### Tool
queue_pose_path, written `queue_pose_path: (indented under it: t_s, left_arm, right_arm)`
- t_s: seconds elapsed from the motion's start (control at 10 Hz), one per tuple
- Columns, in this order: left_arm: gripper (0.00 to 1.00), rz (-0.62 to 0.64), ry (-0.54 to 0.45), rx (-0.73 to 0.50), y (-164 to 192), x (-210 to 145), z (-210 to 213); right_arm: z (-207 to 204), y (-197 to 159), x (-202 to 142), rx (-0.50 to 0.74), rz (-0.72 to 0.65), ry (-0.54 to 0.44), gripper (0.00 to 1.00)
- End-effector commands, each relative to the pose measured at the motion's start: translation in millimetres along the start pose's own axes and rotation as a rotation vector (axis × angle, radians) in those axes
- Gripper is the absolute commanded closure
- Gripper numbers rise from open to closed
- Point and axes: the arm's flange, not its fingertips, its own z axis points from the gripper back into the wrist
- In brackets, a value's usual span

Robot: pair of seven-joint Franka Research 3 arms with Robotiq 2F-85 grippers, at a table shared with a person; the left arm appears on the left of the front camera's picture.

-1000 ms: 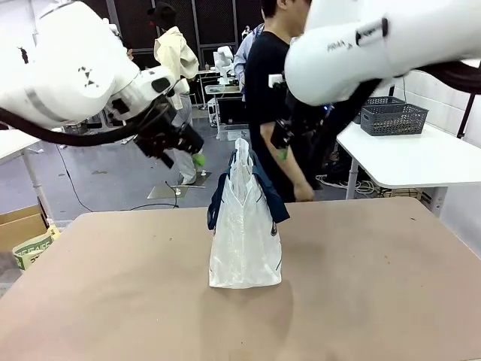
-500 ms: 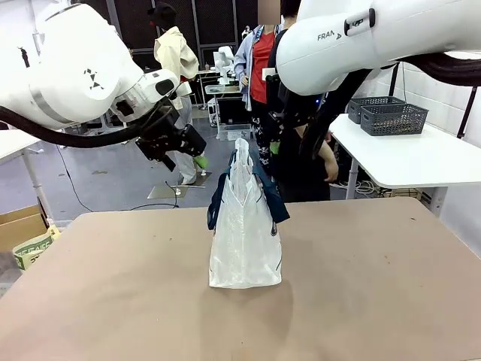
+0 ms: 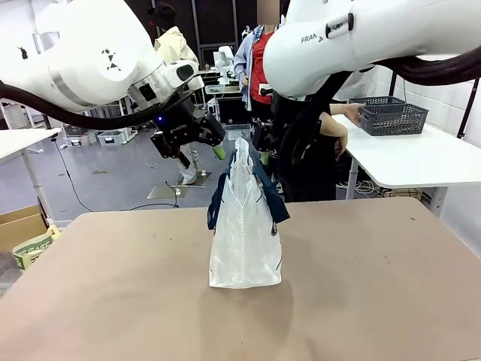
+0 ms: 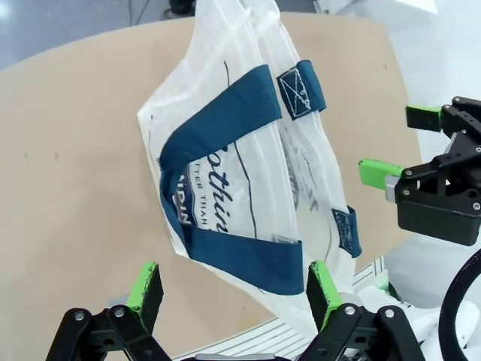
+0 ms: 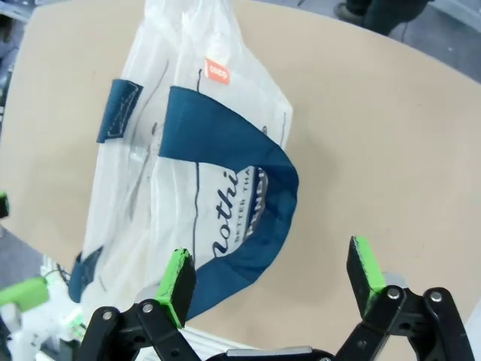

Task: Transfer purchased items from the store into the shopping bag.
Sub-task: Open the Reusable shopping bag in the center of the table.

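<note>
Front view: shopping bag (image 3: 244,233) stands upright; its contents indiscernible.

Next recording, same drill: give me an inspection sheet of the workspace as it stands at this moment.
Surface: plain brown table, carrying the bag.
Job's things: shopping bag upright mid-table, navy handles drooping down its sides; dark grey baskets on a white side table at right, a person's hand at them.
Clutter: cardboard box on the floor, left.
Grippers: left gripper and right gripper both open, empty, poised above the bag's top, one on each side.
Cables: black hose along the left arm; thin cable on the floor.
Surroundings: people standing beyond the table.
</note>
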Motion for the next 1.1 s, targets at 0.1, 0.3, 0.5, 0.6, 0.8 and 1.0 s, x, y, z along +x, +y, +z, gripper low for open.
queue_pose_path:
  t_s: [0.1, 0.3, 0.5, 0.6, 0.8, 1.0]
  left_arm:
    - [0.0, 0.027, 0.061, -0.039, -11, 8, -7]
    - [0.0, 0.023, 0.083, -0.051, -16, 9, -17]
    - [0.0, 0.024, 0.106, -0.062, -18, 8, -27]
    - [0.0, 0.027, 0.118, -0.066, -17, 6, -31]
    - [0.0, 0.049, 0.127, -0.067, -12, 3, -39]
    - [0.0, 0.069, 0.137, -0.069, -8, 1, -49]
  right_arm:
    - [10, 10, 18, 0.041, -0.035, -0.011, 0.0]
    - [7, 18, 23, 0.059, -0.035, -0.015, 0.0]
    - [-3, 23, 27, 0.085, -0.038, -0.001, 0.0]
    - [-8, 24, 26, 0.092, -0.041, 0.014, 0.0]
    - [-24, 23, 23, 0.102, -0.059, 0.06, 0.0]
    - [-35, 19, 20, 0.121, -0.099, 0.099, 0.0]
